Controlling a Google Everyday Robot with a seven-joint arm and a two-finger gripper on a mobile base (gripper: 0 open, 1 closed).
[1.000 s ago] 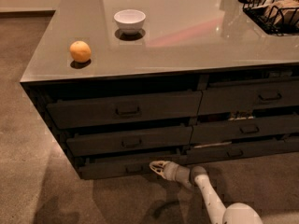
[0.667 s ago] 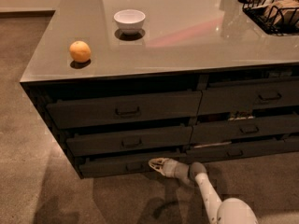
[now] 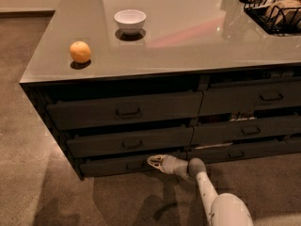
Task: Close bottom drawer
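Now, gripper [image 3: 153, 161]: low down, crept left since a second ago, tip at the bottom drawer [image 3: 110, 166] front, right of its pull [image 3: 135, 165]; spread or pressed, you cannot tell. Drawer: lowest on the left, pushed in a little. Treat your push as under way.

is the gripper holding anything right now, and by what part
Nothing looks held: the gripper sits low before the bottom drawer, just right of its centre pull; contact cannot be told.
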